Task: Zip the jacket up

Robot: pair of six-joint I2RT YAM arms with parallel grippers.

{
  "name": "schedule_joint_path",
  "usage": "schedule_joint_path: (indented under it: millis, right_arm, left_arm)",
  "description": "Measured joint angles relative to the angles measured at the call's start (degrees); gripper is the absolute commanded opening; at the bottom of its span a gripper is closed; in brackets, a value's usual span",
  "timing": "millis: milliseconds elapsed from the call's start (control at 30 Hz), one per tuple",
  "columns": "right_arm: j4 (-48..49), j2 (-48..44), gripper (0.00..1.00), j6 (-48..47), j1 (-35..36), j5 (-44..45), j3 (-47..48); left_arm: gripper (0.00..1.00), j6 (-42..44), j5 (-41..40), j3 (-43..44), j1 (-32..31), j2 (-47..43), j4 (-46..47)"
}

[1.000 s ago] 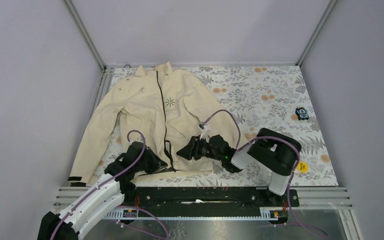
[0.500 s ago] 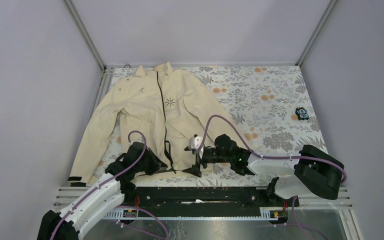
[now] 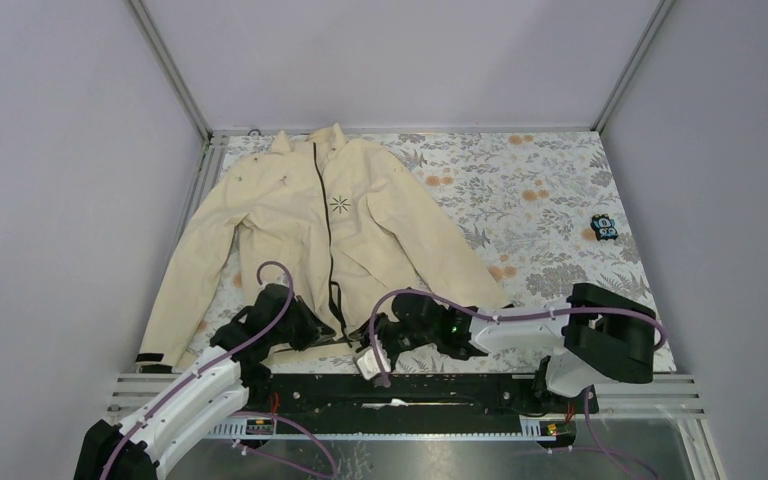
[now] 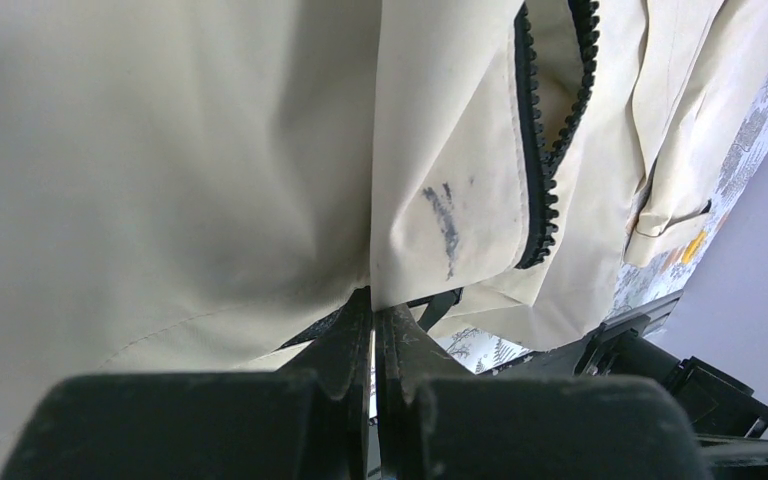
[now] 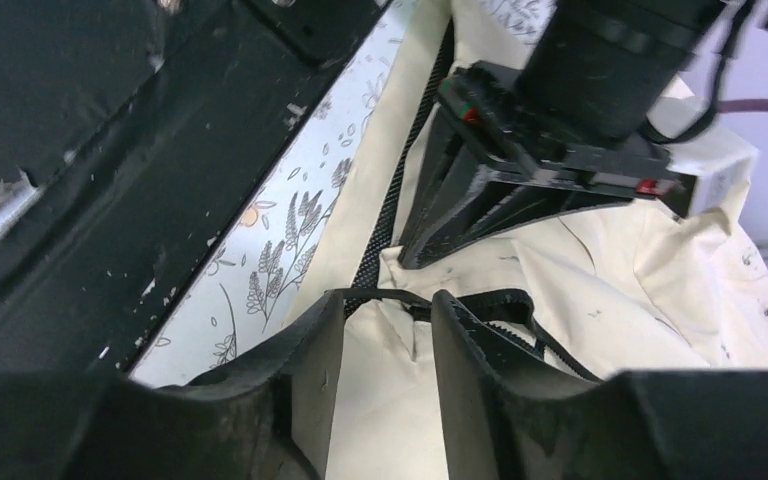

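Right arm has been swung down to the hem at 6 o'clock; the zipper's start is being lined up.
The large cream long-sleeved fabric jacket (image 3: 280, 215) is spread from 11 to 7 o'clock. Its hem is pinched by the closed left gripper (image 4: 372, 300). The right gripper (image 5: 387, 305), jaws narrowly apart, is set about the dark toothed zipper (image 4: 532, 200), whose rows are parted there. Next, by judgement, those ends must be mated.

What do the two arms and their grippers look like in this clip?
The left arm and right arm have white links, black joints and looping purple cables. A green light glows near the right wrist. The left gripper and right gripper have black, tapered fingers.
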Motion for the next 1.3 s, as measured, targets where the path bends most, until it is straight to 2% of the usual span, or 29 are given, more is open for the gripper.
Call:
schedule_joint_path:
  millis: [267,567,967,1300]
  right_arm:
    - [-2.43,7.19,0.49,-11.21,2.56,4.76,1.95]
    - [-2.43,11.91,0.49,-18.23,3.08,9.9,3.98]
    - [8.68,17.25,0.51,-21.64,4.57,16.94,2.64]
    - [13.84,20.26,0.38,-21.51,4.92,16.57,2.62]
  left_arm:
    - [0.0,0.55,0.07,0.0,0.0,0.59,0.07]
    - [0.0,0.59,0.09,0.0,0.0,0.7,0.07]
    - [0.0,0.81,0.09,0.0,0.0,1.53,0.28]
    - [0.0,0.79,0.31,0.0,0.0,0.66,0.15]
